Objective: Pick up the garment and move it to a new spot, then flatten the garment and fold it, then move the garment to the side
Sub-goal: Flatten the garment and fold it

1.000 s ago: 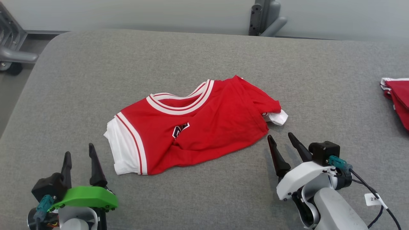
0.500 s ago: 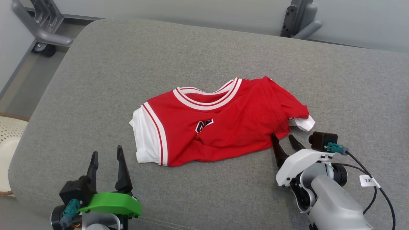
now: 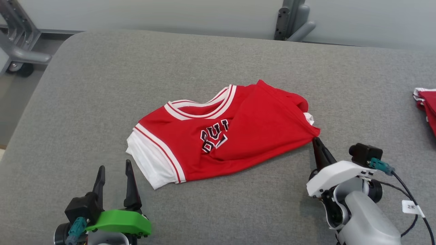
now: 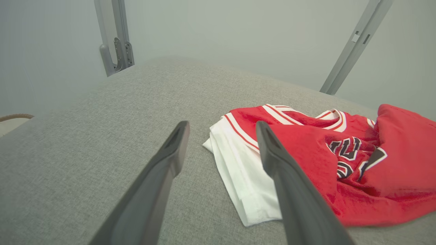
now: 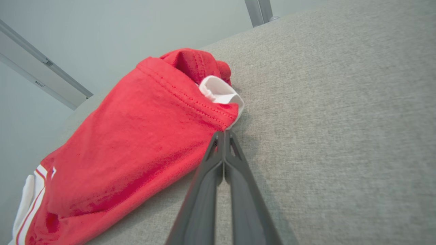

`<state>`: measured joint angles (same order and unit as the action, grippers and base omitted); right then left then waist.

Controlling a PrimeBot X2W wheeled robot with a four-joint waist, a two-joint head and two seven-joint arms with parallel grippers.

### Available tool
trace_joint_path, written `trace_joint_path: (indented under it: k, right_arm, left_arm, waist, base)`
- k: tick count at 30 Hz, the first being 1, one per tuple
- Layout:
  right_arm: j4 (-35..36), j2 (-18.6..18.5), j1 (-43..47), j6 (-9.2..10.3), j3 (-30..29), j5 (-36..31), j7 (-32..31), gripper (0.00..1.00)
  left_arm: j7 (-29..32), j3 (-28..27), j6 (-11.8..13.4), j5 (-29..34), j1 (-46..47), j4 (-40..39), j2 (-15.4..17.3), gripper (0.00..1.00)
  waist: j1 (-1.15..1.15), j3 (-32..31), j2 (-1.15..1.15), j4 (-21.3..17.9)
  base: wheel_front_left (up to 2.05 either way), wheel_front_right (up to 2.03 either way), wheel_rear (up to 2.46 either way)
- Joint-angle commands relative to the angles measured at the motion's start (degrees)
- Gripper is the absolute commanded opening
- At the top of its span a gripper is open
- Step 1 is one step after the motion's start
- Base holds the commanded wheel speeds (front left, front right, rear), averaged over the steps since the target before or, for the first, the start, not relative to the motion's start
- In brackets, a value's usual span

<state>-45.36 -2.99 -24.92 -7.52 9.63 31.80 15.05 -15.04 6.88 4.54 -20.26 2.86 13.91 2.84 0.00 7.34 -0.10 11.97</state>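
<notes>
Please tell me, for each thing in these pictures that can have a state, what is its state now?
jersey: crumpled, doubled over itself, lying on the grey cushion, not yet flat.
left gripper: open, empty, apart from the jersey.
right gripper: shut on the jersey's near right corner.
second red garment: lying at the cushion's right side, cut off by the picture edge; whether it is folded cannot be told.
</notes>
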Motion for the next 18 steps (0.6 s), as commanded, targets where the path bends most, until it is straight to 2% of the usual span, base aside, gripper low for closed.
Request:
trace_joint_path:
  k: [1, 8, 12, 18]
  right_arm:
    - [2.14, -0.50, 2.51, 0.07, -1.77, -0.95, 0.16, 0.00]
    - [12.07, -0.54, 11.74, 0.07, -10.35, -4.51, 0.09, 0.00]
    - [16.92, -0.12, 16.76, 0.07, -14.51, -6.09, -1.98, 0.00]
    - [20.08, 0.06, 19.97, 0.07, -13.32, -3.94, -3.86, 0.00]
  left_arm:
    - [-0.16, -0.02, -0.22, 0.72, -0.94, -0.11, 0.11, 1.00]
    - [-0.16, 0.62, -0.43, 1.03, -0.89, -0.45, 0.13, 1.00]
    - [-0.15, 1.15, -0.92, 1.23, 0.02, -0.25, 0.13, 1.00]
    - [-0.16, 1.16, -0.86, 1.34, 0.91, -0.05, 0.13, 1.00]
  waist:
    - [0.00, -0.77, 0.10, -2.80]
    - [0.00, -0.80, 0.10, -7.34]
    - [0.00, -0.11, 0.10, -9.71]
    - [0.00, 0.63, 0.10, -11.55]
  base:
    - [0.00, 0.00, 0.00]
    - [0.00, 0.00, 0.00]
    - [0.00, 0.00, 0.00]
    - [0.00, 0.00, 0.00]
